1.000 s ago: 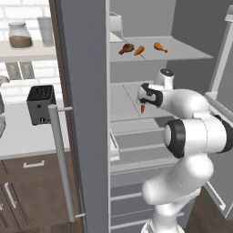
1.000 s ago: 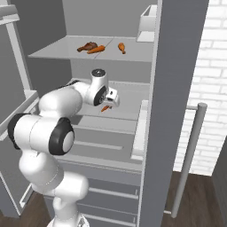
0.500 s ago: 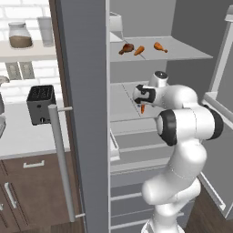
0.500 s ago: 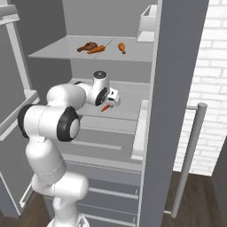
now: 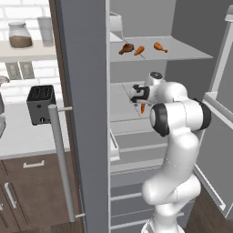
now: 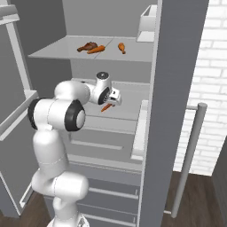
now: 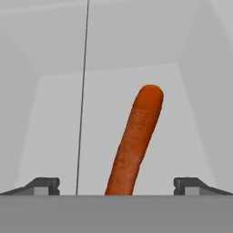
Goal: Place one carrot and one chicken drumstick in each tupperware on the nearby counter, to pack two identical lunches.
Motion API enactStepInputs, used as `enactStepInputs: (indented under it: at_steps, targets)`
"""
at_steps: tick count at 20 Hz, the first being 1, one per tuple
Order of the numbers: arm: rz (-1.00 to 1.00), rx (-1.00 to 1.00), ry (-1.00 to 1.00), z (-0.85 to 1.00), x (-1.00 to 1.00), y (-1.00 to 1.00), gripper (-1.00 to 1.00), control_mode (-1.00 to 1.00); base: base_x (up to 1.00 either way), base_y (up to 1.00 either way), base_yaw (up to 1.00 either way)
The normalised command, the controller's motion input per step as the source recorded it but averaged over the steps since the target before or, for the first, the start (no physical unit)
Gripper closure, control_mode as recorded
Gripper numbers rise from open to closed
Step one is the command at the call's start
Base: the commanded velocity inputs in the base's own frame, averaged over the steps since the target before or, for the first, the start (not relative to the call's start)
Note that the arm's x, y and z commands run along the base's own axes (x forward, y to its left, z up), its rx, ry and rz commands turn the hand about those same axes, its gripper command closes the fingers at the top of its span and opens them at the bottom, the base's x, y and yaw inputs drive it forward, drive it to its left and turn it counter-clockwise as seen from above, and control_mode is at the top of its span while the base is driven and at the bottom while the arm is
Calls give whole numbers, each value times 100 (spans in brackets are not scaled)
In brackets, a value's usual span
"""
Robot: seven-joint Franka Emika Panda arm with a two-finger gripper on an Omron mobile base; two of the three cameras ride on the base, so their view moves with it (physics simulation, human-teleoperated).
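Note:
One carrot (image 7: 136, 145) lies on the fridge's middle shelf (image 5: 122, 102), and my gripper (image 7: 117, 186) is open with a fingertip on either side of its near end. From the base views, the gripper (image 5: 135, 95) hovers just above this carrot (image 5: 142, 108) (image 6: 106, 107). On the upper shelf a second carrot (image 5: 139, 50) lies between two chicken drumsticks (image 5: 127, 48) (image 5: 159, 46). The counter (image 5: 18, 136) runs to the left of the fridge. The tupperware is out of view.
The open fridge door with its long bar handle (image 5: 61, 159) stands between the shelves and the counter. A dark toaster (image 5: 41, 104) sits on the counter. A white bin (image 6: 148, 24) is at the upper shelf's edge. Drawers (image 6: 102, 133) lie below the middle shelf.
The arm has folded in, its elbow swinging up toward the fridge. The hand has edged deeper over the middle shelf toward the carrot. The jaws stayed open.

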Motion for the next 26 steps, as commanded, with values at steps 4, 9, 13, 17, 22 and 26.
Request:
enactStepInputs:
  at_steps: [4, 9, 13, 17, 22, 26]
  targets:
    - [0, 0, 0, -26, 33, -2, -100, -100, 0, 0, 0]
    - [0, -2, 0, -35, 24, -2, -100, -100, 0, 0, 0]
    - [0, -5, 0, -43, 16, 0, 100, -100, 0, 0, 0]
    - [0, -2, 0, -10, 2, 0, 100, -100, 0, 0, 0]
    - [0, 0, 0, -1, -2, 0, 100, -100, 0, 0, 0]
    - [0, 0, -8, 0, -52, -2, 100, -100, 0, 0, 0]
